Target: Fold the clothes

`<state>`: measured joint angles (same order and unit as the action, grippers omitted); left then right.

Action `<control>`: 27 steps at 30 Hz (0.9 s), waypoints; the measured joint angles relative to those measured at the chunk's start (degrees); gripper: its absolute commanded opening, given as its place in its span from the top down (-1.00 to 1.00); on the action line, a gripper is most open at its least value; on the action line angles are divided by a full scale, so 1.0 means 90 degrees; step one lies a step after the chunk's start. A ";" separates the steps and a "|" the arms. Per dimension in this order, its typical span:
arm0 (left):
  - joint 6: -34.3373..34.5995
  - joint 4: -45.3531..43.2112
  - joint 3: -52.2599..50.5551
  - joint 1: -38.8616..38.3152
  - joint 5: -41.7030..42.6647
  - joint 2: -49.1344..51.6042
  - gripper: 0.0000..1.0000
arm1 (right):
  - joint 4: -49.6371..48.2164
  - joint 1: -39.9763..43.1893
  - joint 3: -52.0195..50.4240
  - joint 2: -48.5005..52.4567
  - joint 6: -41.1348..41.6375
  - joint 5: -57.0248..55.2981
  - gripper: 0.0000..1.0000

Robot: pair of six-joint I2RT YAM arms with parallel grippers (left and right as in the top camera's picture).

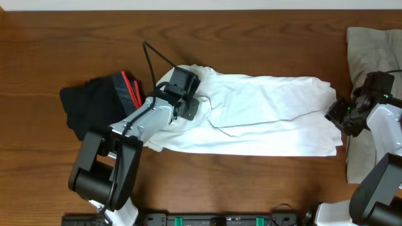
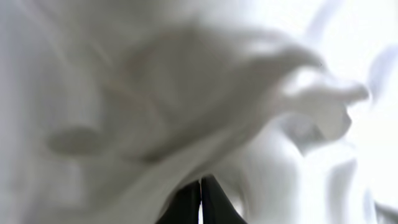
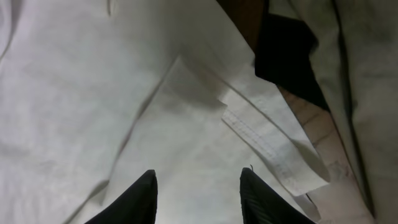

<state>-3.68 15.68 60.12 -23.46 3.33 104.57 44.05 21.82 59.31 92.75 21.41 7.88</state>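
Pinching a bunched fold of the white T-shirt (image 2: 205, 93), the left gripper (image 2: 200, 199) has its fingers (image 2: 214, 205) pressed together. The right gripper (image 3: 198, 180) hangs spread just above the shirt's hem, the khaki-grey garment (image 3: 367, 93) beyond its right finger (image 3: 261, 199).

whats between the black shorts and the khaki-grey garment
The large white T-shirt lies spread out between them, seen in the overhead view.

Left fingers (image 2: 188, 208) together, right fingers (image 3: 134, 202) apart.
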 measured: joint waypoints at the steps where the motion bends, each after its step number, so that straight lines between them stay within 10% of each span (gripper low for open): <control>1: 0.0007 -0.0168 0.0000 0.0000 -0.0080 0.0000 0.88 | 0.0002 0.0000 0.0000 0.0000 0.0000 0.0000 0.17; 9: 0.0078 -0.0306 0.0192 0.0024 -0.0406 0.0000 0.66 | 0.0005 0.0000 0.0000 0.0000 0.0000 0.0002 0.16; 17: 0.0228 0.1734 0.1503 0.0359 -0.0731 -0.0085 -0.45 | -0.0294 0.0000 0.0000 0.0000 -0.0126 0.0192 0.12; 27: 0.0238 0.2089 0.2327 0.0452 0.0061 -0.0663 -0.47 | -0.0466 -0.0126 0.0610 0.0002 -0.0296 0.0906 -0.02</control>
<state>-1.54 34.48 81.06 -19.40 3.88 98.61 39.86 20.69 64.79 92.77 18.74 16.03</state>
